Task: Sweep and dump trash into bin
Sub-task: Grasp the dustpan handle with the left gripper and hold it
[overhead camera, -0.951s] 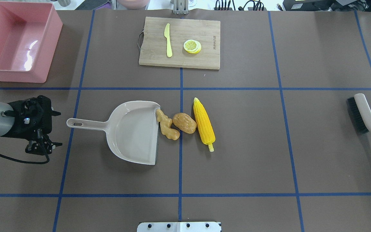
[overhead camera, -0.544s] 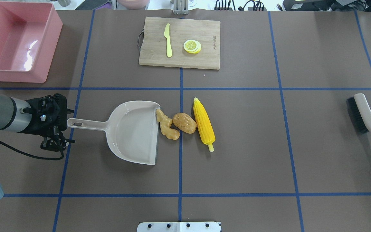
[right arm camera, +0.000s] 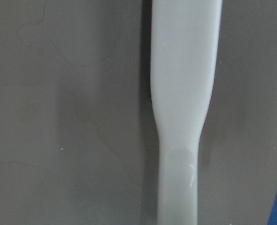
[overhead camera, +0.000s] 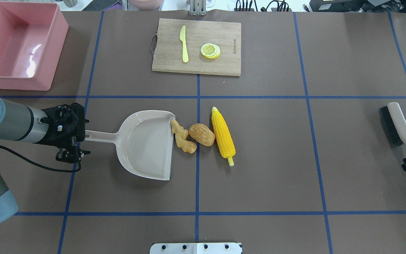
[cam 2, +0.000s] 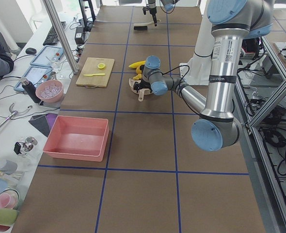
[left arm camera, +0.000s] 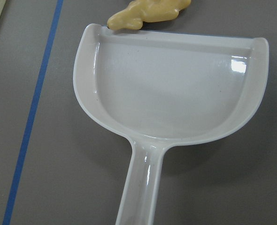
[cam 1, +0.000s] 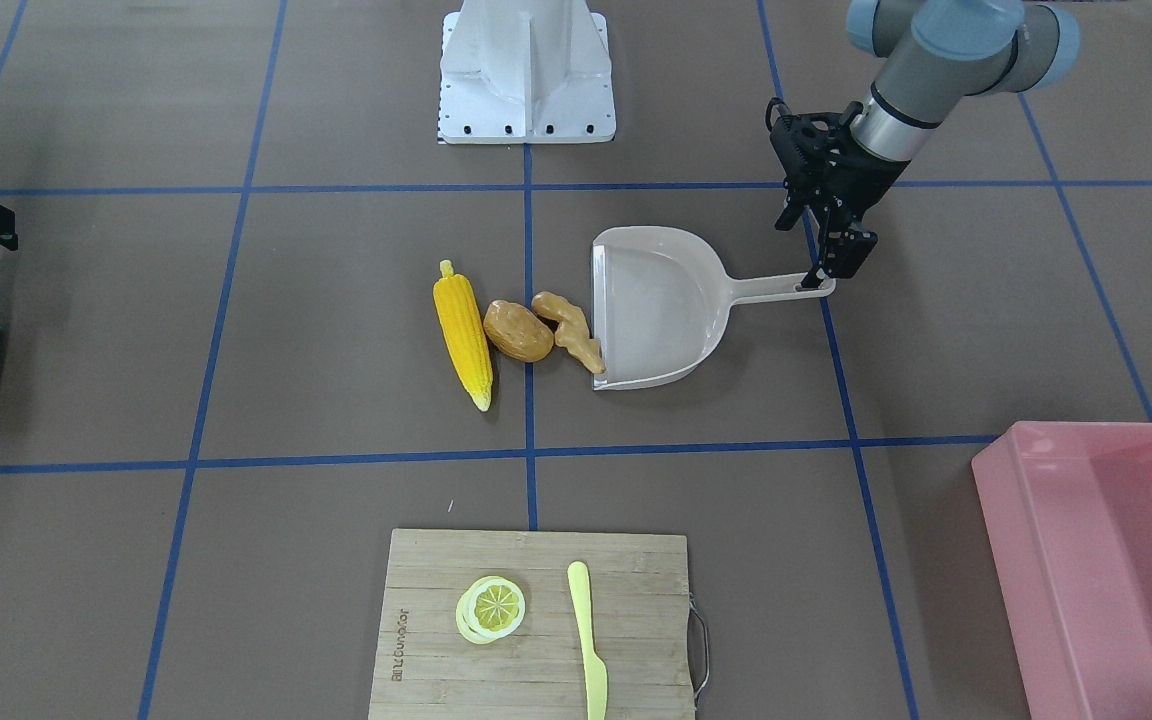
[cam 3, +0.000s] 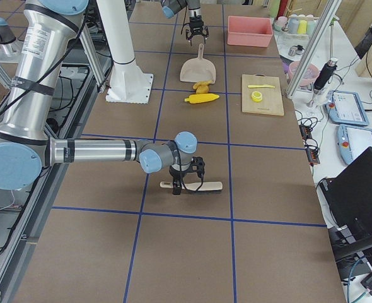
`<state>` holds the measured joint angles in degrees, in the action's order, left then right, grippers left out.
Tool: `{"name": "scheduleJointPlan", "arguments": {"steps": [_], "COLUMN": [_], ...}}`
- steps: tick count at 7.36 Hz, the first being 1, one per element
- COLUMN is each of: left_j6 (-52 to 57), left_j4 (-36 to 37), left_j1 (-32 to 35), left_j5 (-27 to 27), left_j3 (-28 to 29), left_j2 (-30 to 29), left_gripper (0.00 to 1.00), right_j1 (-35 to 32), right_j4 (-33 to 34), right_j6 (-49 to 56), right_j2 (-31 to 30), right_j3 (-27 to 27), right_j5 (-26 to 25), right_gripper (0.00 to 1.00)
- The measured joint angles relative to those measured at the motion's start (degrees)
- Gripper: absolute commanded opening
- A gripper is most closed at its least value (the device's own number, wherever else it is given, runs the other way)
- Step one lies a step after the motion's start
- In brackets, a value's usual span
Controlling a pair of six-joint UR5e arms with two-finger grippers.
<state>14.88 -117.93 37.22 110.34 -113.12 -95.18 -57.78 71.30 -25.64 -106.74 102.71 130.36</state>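
The left end effector (overhead camera: 79, 138) hangs spread open astride the handle end of the beige plastic dustpan (overhead camera: 146, 144). It should centre, lower and clamp squarely without nudging the pan. The knobbly tan ginger root (overhead camera: 183, 137) touches the lip beyond, with the brown potato (overhead camera: 201, 134) and yellow corn cob (overhead camera: 223, 132) farther out.

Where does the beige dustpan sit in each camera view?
Front-facing: dustpan just right of centre, handle pointing right.
Overhead: dustpan left of centre, handle pointing left.
Exterior left: dustpan small, upper middle.
Exterior right: dustpan near top centre.
Left wrist: dustpan fills most of the frame.
Right wrist: not in it.
Landmark: the ginger root at its open edge.
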Motion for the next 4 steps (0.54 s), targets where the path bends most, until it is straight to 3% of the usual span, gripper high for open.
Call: {"name": "scheduleJointPlan", "arguments": {"steps": [1, 4], "left_j6": [0.01, 0.02], "left_j4": [-0.72, -1.89], "left_j1": [-1.02, -2.18], "left_j5": [-1.43, -2.52], "left_j3": [1.26, 3.04], "left_j2": [-0.28, -0.48], "left_gripper": [0.97, 0.95], "right_j1": [0.4, 0.56], "right_j4": [-0.01, -0.16], "right_j6": [-0.17, 0.07], "right_j2": [-0.05, -0.36], "right_j3": [-0.38, -0.67], "right_j5": [-0.19, -0.71], "right_gripper": [0.59, 0.52]}}
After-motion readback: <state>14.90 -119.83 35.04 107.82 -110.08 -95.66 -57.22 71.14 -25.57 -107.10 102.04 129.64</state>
